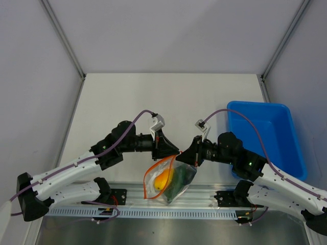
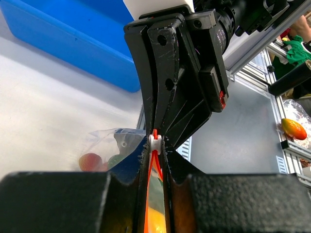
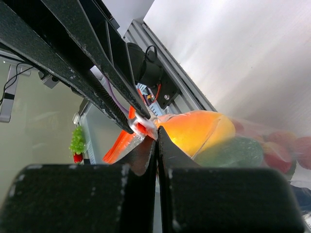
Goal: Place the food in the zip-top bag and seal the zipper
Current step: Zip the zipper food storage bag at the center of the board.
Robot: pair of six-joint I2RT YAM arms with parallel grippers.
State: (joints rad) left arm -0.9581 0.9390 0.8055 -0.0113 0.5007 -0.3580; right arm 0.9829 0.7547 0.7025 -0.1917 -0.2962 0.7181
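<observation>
1. The left claw (image 1: pixel 172 151) reaches in from the left at mid-desk. Its fingers stand narrow, pinched on the orange-red zipper (image 3: pixel 119 145), right behind the white slider tab (image 2: pixel 154 142).
2. Below the claw, the zipper curves out in an open loop in the top view, so that stretch of the mouth is unsealed.
3. The zip-top bag (image 1: pixel 188 173) hangs from the two claws, between the arms. It is over the near edge of the desk (image 1: pixel 168 102), above the metal rail. I cannot tell whether its bottom touches anything.
4. The food is inside the bag. The yellow-orange pepper (image 1: pixel 162 179) lies on the left, close to the zipper loop. The green pepper (image 1: pixel 179 182) is just beside it on the right, and the two touch.
5. The cherry tomatoes (image 3: pixel 279 150) show red through the plastic in the right wrist view, deeper in the bag beyond the green pepper.
6. The right claw (image 1: pixel 185 155) comes in from the right and meets the left claw tip to tip. Its fingers are pressed together on the bag's top corner, at the slider end of the zipper.
7. The blue bin (image 1: pixel 263 135) sits on the right side of the desk, well apart from the bag.
</observation>
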